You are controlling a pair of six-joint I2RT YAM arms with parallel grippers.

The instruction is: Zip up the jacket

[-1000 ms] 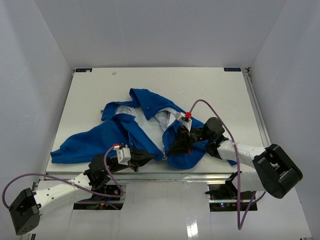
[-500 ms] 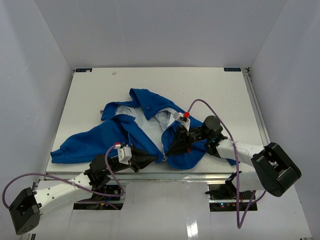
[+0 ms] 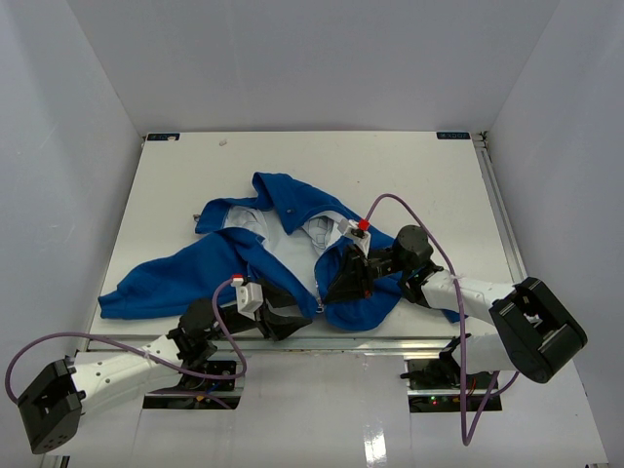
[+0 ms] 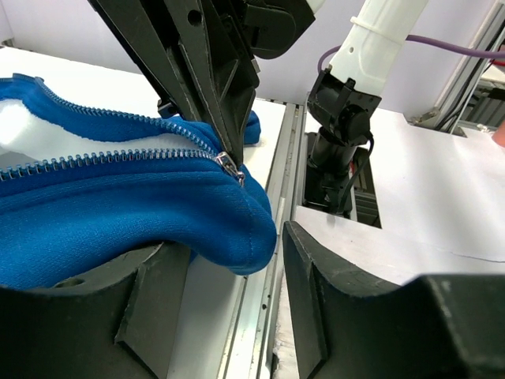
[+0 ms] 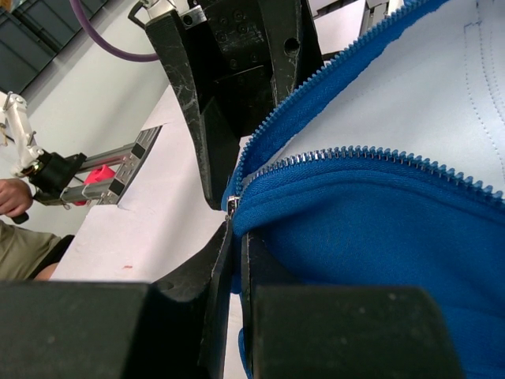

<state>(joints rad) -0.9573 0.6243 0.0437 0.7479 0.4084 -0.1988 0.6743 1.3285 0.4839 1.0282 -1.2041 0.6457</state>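
Observation:
The bright-blue jacket (image 3: 224, 263) lies crumpled across the middle of the white table, front open and pale lining showing. Its two zipper rows meet at a small metal slider (image 4: 230, 164) at the bottom hem, near the table's front edge. My right gripper (image 3: 333, 291) is shut on the hem just under that slider (image 5: 233, 207), with blue cloth (image 5: 379, 213) bulging over its fingers. My left gripper (image 3: 292, 319) faces it from the near side. It (image 4: 237, 257) stands open, and the hem fold (image 4: 118, 205) droops over its left finger, clear of the right one.
The table's aluminium front rail (image 4: 264, 260) runs right below the hem. The right arm's base and purple cable (image 4: 339, 134) stand beyond it. A person's hand (image 5: 16, 197) shows at the far left of the right wrist view. Bare white table (image 3: 419, 175) surrounds the jacket.
My left gripper has opened, let go of the hem and stayed almost in place. The right gripper has stayed shut at the zipper's bottom.

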